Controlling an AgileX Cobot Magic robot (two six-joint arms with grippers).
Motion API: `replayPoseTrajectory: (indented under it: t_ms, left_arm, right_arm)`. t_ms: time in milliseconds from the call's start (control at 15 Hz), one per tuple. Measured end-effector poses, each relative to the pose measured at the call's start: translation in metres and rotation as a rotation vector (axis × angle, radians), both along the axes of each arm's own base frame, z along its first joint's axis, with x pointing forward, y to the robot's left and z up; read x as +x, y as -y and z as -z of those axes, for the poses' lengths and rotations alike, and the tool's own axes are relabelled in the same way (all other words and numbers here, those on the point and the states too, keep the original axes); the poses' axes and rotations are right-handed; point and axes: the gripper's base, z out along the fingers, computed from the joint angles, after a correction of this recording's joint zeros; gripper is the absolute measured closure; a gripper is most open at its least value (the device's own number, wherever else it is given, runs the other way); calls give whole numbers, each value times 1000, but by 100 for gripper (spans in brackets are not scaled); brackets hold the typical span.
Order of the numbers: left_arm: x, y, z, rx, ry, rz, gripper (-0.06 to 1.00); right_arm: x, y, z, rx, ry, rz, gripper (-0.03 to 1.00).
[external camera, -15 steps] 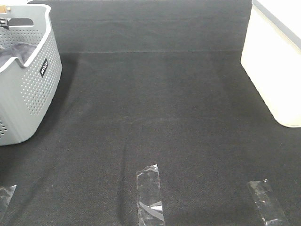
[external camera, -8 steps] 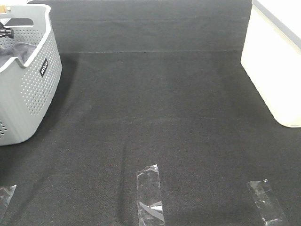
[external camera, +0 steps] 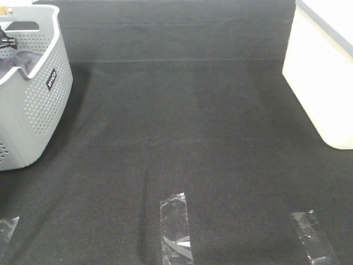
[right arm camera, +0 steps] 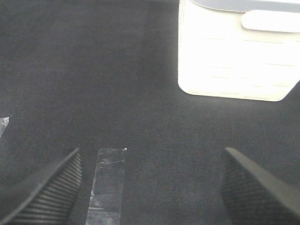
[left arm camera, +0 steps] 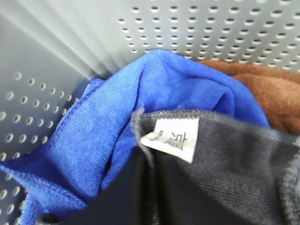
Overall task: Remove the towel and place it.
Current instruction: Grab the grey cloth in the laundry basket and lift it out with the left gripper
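Note:
The grey-lavender towel [left arm camera: 234, 159] lies in the grey perforated basket [external camera: 38, 105] at the table's far left, a white label [left arm camera: 171, 138] on its hem. A fold of it shows over the rim in the high view [external camera: 15, 61]. My left gripper is down inside the basket right at the towel; only a dark smooth part [left arm camera: 126, 197] shows against the hem, and a black bit of the arm [external camera: 5, 40] in the high view. Its jaws are hidden. My right gripper [right arm camera: 150, 187] is open and empty above the black mat.
A royal-blue cloth [left arm camera: 140, 103] and a brown cloth [left arm camera: 262, 89] lie in the basket beside the towel. A white bin [external camera: 325, 72] stands at the right edge, also in the right wrist view [right arm camera: 234, 51]. Clear tape strips [external camera: 175, 226] mark the black mat near the front.
The black part of the left arm at the basket's far rim has shifted slightly down in the high view. Nothing else has moved.

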Motion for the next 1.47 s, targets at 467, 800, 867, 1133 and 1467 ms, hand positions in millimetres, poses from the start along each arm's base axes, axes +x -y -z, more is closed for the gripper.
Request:
replayPoseTrajectory:
  t_ms: [467,800,867,1133,1467]
  left_arm:
    - [-1,1,-45,27,125,18,94]
    - [-8,4,-80,55,180,65,94]
    - [-10,7,-88,69,190,87,94]
    - [-19,25,-129,138,261,191,94]
    - [-34,61,-181,187,387,295,94]
  right_arm:
    - [0,0,0,0,0,0,21]
    - [0,0,0,0,0,0,21]
    - [0,0,0,0,0,0,21]
    - [0,0,0,0,0,0,21]
    - [0,0,0,0,0,0,21]
